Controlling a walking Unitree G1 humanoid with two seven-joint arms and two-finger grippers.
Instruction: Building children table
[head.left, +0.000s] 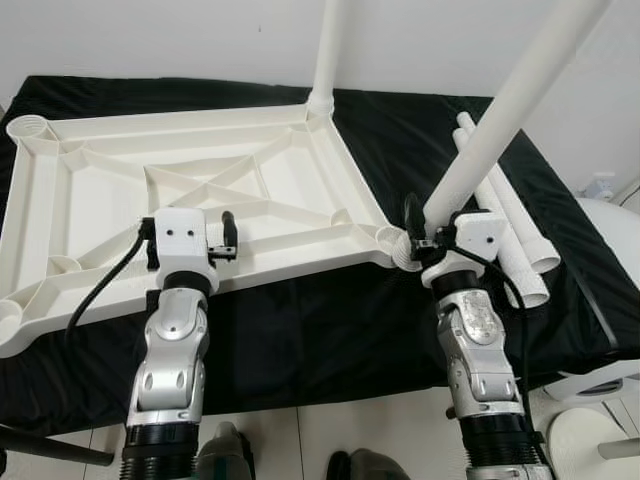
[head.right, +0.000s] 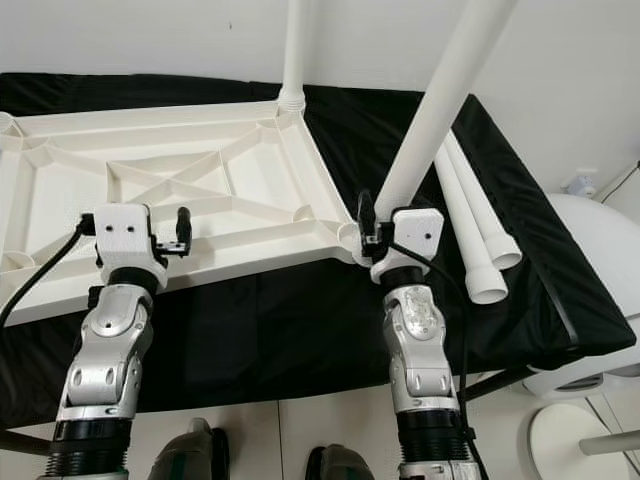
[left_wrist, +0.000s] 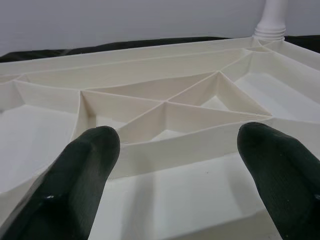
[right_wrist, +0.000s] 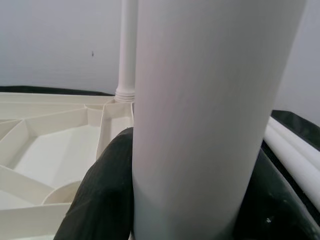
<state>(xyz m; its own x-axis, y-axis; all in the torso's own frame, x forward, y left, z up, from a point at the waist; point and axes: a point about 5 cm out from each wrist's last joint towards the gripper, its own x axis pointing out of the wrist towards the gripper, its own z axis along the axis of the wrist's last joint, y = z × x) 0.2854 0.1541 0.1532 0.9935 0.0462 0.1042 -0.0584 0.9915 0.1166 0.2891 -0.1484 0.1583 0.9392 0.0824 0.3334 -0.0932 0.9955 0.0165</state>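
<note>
No text, label, brand, number or sign can be read on anything in these views.

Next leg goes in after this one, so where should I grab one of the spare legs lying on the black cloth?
Grip a spare leg mid-shaft, from above, fingers straddling it crosswise. The legs lie flat, side by side and touching, so the top is the free side. The right gripper, nearest, is shut on the leg at the tabletop corner.

White ribbed tabletop (head.left: 200, 190) on black cloth (head.left: 400, 140).
</note>
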